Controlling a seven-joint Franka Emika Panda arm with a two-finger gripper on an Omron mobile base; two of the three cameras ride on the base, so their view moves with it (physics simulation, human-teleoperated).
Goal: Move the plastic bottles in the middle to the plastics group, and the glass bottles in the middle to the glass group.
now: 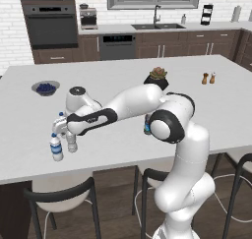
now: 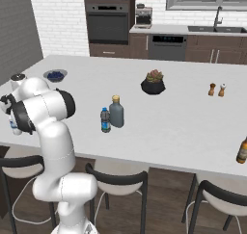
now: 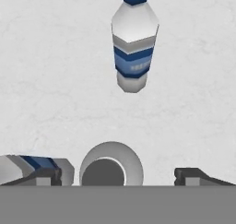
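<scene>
- The gripper [image 3: 117, 174] hangs straight down over the near left corner of the white island counter [image 1: 147, 85], jaws spread wide apart and clamped on nothing.
- Right under it, between the two fingertips, stands the small clear unlabelled bottle [image 3: 110, 165]; in the hand view you look down its top, with bare gaps on both sides, so the pads aren't touching it.
- One blue-labelled water bottle [image 3: 133, 43] stands upright a bit beyond the gripper, with plain counter between them.
- A second blue-labelled bottle [image 3: 39, 168] sits tight up against one fingertip; can't tell if they touch.
- In the left base view, the front water bottle [image 1: 56, 147] is close to the counter's front edge, so there's not much room that way.
- Well off to the gripper's right, mid-counter, the grey glass bottle [image 2: 116, 111] and the dark blue-green-labelled bottle [image 2: 105, 120] stand just beside each other, upright, with lots of bare counter around them.
- Behind the gripper is a bowl of blue fruit [image 1: 46, 88]; farther off are a potted plant [image 2: 153, 82] and two shakers [image 2: 216, 89].
- A brown bottle [image 2: 242, 151] stands far right near the front edge.
</scene>
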